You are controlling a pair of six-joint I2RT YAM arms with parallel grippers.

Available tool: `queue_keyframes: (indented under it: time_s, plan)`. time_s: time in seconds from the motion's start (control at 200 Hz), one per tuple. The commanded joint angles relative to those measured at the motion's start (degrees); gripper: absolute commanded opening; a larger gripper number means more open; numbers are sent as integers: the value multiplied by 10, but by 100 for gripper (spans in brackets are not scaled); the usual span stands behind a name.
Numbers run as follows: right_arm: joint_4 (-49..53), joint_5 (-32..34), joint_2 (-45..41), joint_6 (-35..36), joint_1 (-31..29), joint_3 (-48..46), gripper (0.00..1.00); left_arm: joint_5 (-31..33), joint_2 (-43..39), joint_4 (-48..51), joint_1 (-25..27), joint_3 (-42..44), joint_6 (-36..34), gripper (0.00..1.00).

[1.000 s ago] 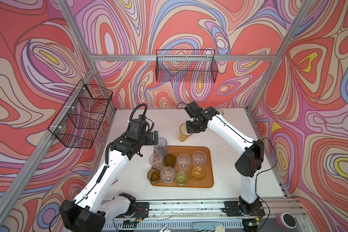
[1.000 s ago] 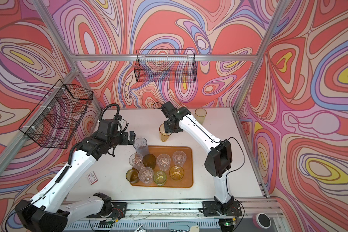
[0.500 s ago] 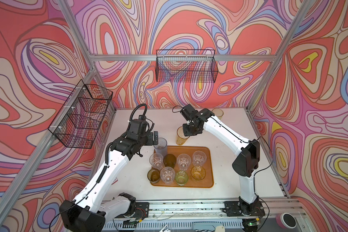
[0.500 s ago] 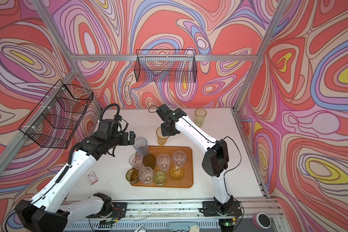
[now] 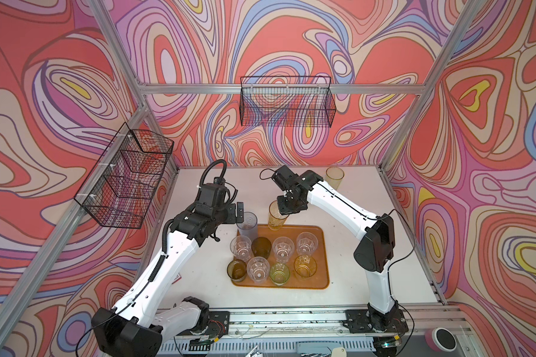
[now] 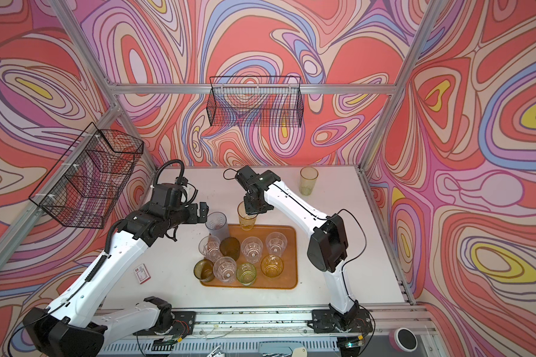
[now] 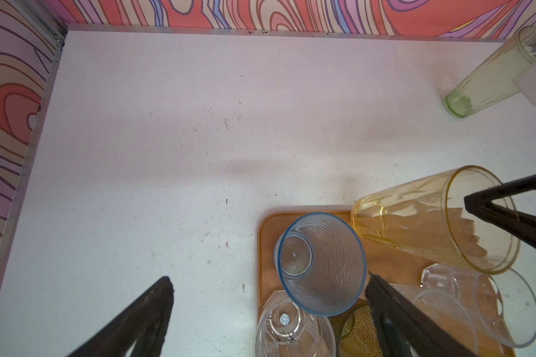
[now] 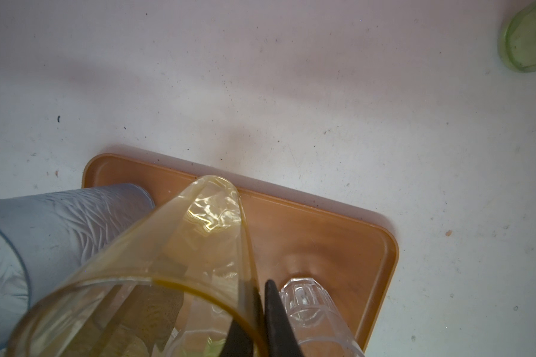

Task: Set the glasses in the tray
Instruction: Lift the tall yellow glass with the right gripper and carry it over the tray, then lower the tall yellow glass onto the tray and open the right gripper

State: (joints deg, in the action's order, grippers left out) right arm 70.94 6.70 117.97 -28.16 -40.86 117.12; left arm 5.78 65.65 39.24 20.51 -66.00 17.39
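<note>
— And the right gripper (image 8: 259, 295)?
— Jaws clamped on the rim of the yellow glass (image 5: 276, 216), hanging below them at the edge of the tray (image 5: 321, 256).
— And the left gripper (image 7: 268, 279)?
— Jaws wide apart; blue glass (image 7: 322, 265) just beside one.

Overall light: bright, soft and even in both top views, with no dim corners.
Shadows: pale grey smudges on the white table (image 5: 251, 185), sitting close under things; a soft dark patch lies beside the tray (image 8: 322, 235).
Glare: small white glints on the rims of the glasses (image 5: 283, 247); a bright ripple shows inside the yellow glass (image 8: 211, 213).
Focus: the top views are crisp; in the wrist views the black fingers (image 7: 143, 318) and nearest glass walls are blurred.
Distortion: the frame posts splay outward towards the corners of both top views.
</note>
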Motion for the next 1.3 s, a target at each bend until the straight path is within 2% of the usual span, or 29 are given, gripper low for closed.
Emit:
queue_keyframes:
  time_s: [0.0,1.032,1.117,1.237,1.297]
  plan:
    - [5,8,9,-6,-6,4,0,-3,-8,12,-4,-6,5,100]
    - [-1,3,30,-15,-18,-28,0,-1,-2,13,-3,-5,6,100]
    - [-2,2,32,-13,-19,-28,5,0,0,13,-3,-5,6,100]
    - [-3,1,35,-13,-19,-28,5,2,0,14,-4,-5,5,100]
    - [-3,0,35,-12,-20,-28,13,2,-1,14,-3,-5,5,100]
